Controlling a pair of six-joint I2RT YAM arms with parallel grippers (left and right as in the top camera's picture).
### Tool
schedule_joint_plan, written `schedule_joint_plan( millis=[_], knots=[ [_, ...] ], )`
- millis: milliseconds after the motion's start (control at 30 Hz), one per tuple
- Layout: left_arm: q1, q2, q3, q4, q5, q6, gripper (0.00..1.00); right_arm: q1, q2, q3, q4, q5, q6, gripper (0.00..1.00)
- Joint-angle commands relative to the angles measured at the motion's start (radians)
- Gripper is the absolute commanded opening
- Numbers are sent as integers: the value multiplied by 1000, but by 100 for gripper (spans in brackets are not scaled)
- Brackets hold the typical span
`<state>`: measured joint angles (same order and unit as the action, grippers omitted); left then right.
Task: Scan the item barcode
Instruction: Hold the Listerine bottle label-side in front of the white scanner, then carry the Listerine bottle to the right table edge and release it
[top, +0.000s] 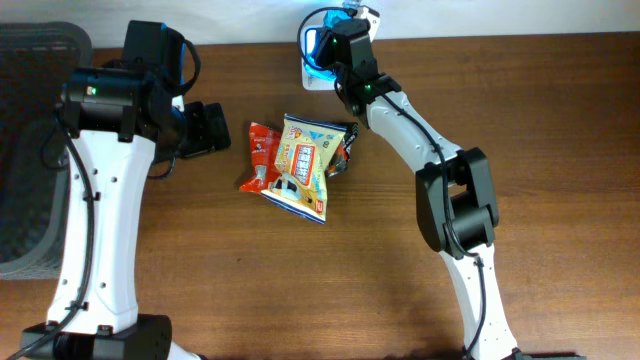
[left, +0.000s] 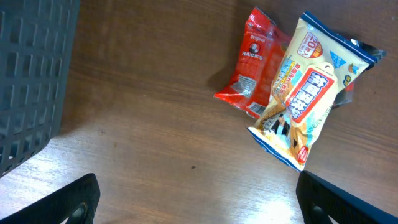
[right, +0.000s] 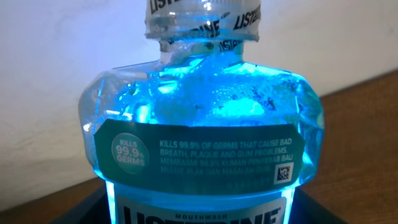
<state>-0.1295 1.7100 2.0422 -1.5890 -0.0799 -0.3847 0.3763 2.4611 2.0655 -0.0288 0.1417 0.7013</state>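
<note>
A clear mouthwash bottle (right: 202, 134) of blue liquid, with a teal label and a small square code, fills the right wrist view and glows bright blue. My right gripper (right: 202, 214) is shut on its lower body, the dark fingers (right: 93, 208) showing at either side. From overhead the bottle (top: 316, 45) sits at the table's back edge by the wall, inside the right gripper (top: 332, 48), above a white object (top: 308, 78). My left gripper (left: 205, 208) hangs open over bare wood, left of the snack packets, holding nothing.
A red snack packet (top: 262, 155) and a yellow-and-white one (top: 305, 165) lie overlapping mid-table, with a dark packet (top: 346, 150) under their right edge. A dark mesh basket (top: 30, 150) stands at the far left. Bare wood lies in front of the packets.
</note>
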Motion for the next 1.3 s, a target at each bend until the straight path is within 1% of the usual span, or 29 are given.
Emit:
schedule_joint_plan(
  millis=[0,300,433,533,600,700,800,900,967,1000,1067,1100,1267],
  knots=[
    [1,-4,6,1,-11,12,99,-6,-2,32,17,-3,41,60],
    [2,-4,6,1,-11,12,99,-16,-11,47,43,-3,32,60],
    [2,-4,6,1,-11,12,99,-84,-100,61,-4,-19,33,59],
    [2,-4,6,1,-11,12,99,-171,-179,61,-119,-19,33,59],
    [2,-4,6,1,-11,12,99,-270,-230,61,-288,-19,33,59],
    [2,-4,6,1,-11,12,99,-398,-239,61,-487,-18,33,58],
    [2,-4,6,1,-11,12,99,-555,-233,61,-715,-17,33,51],
    [2,-4,6,1,-11,12,99,-710,-232,61,-859,4,32,53],
    [2,-4,6,1,-11,12,99,-798,-229,57,-904,13,32,56],
    [2,-4,6,1,-11,12,99,-858,-227,42,-918,12,32,57],
    [2,-4,6,1,-11,12,99,-925,-227,8,-918,12,33,58],
    [2,-4,6,1,-11,12,99,-978,-225,-26,-908,12,33,58],
    [0,-4,6,1,-11,12,99,-1089,-203,-109,-829,8,33,61]
  ],
)
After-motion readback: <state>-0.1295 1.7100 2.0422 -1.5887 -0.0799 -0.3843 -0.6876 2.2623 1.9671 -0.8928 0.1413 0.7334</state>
